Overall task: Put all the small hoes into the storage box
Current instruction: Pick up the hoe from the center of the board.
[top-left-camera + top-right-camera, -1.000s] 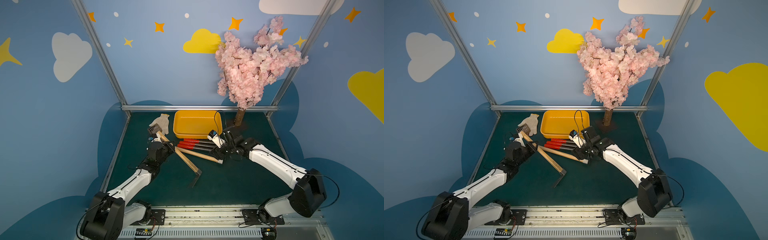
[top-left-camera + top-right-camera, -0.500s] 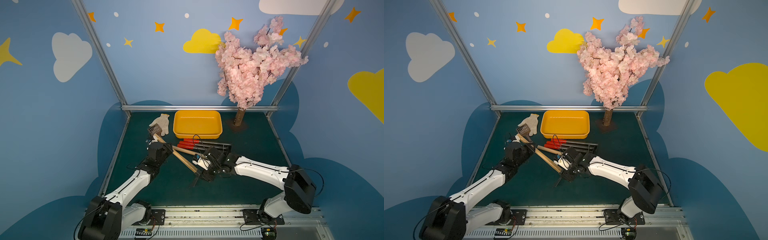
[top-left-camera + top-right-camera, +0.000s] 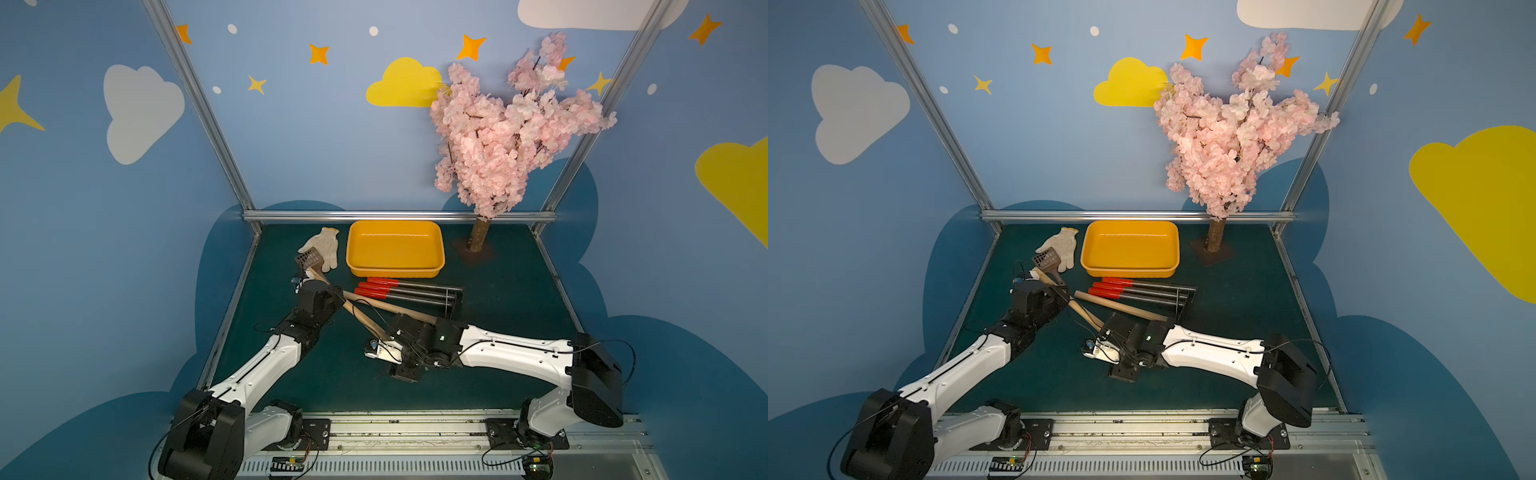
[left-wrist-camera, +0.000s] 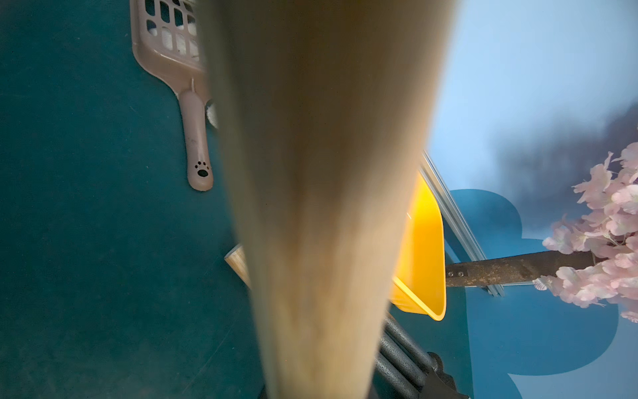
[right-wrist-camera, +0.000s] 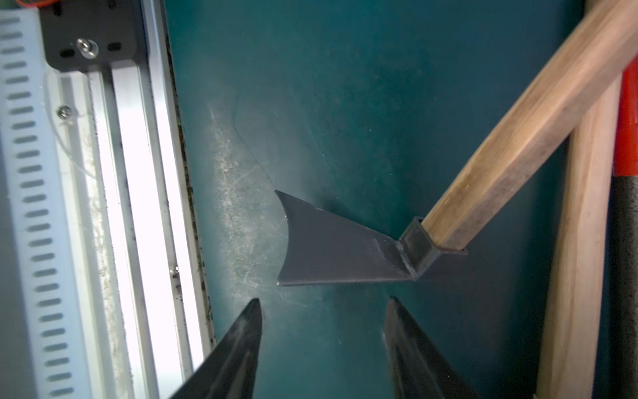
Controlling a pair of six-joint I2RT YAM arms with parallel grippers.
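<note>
Our left gripper [image 3: 330, 293] is clamped tight on the wooden handle of the small hoe [image 5: 338, 248], up near the butt end. The right gripper [image 5: 322, 300] has its jaws spread with nothing between them, tips low over the green mat [image 5: 345, 103]. Our guess is the step in hand is getting a second hold down by the head so both arms can carry it together. To do that well, we'd grab the handle just above the metal socket instead of the blade, which looks thin and slippery, and steer clear of the other wooden handle [image 5: 583, 241] lying right alongside. Then we'd lift both ends level, because the hoe looks longer than the storage box [image 3: 395, 272] and will probably end up resting slanted on the rim. Position-wise, the blade rests on the mat just ahead of the right gripper's tips, not touching them, and the box sits empty at the back, well apart from both.
</note>
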